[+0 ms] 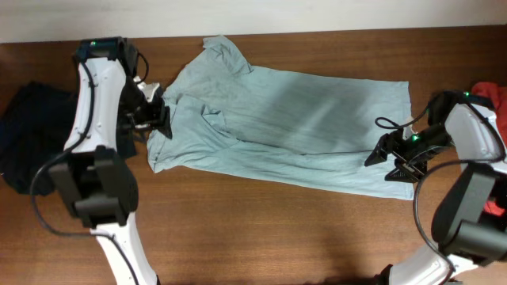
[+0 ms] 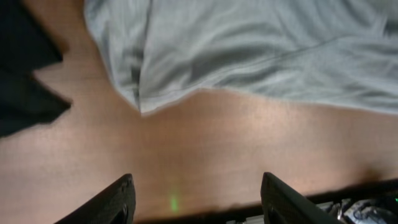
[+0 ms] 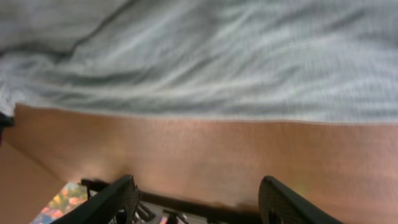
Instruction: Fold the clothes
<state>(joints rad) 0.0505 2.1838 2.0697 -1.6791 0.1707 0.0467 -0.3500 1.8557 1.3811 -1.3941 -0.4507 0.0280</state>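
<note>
Lying btwn end effectors [image 1: 162, 119] [image 1: 376, 156]: T-shirt [image 1: 285, 119]

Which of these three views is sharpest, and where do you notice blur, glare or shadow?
Overhead view: sharpest, evenly lit, with a pale sheen across the T-shirt. Left wrist view: soft focus, the left gripper a dark silhouette, a small green glow on the table. Right wrist view: the T-shirt blurred, the right gripper also dark and unsharp.

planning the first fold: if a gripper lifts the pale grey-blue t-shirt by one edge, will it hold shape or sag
Likely to sag: the pale grey-blue fabric T-shirt lies flat with soft wrinkles. Probably light, since it looks thin. Pushed, it may bunch, as its collar end already has.
</note>
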